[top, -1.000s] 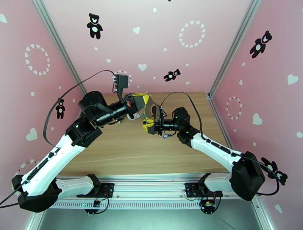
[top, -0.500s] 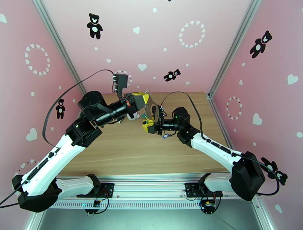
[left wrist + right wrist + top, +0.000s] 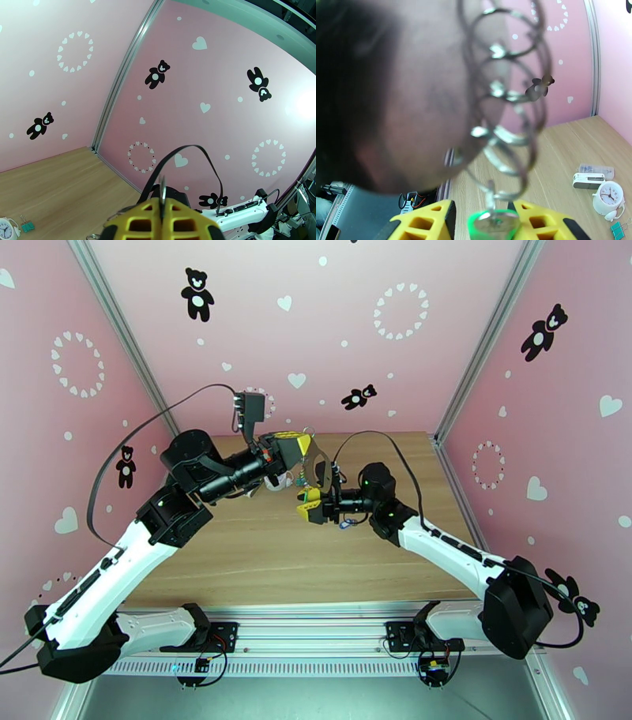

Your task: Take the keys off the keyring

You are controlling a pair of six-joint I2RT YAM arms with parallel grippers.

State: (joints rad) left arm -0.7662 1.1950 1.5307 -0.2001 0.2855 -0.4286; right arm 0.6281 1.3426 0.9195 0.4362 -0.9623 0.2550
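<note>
Pink walls dotted with bears and hearts, pale wooden surface below. Mid-frame in the top view, the left pincer is clamped tight on a thin ring of the silvery metal-chain keyring, held above the wood. Just beneath sits the right pincer, jaws parted, with the tiny green-headed key dangling between its yellow fingers.
</note>
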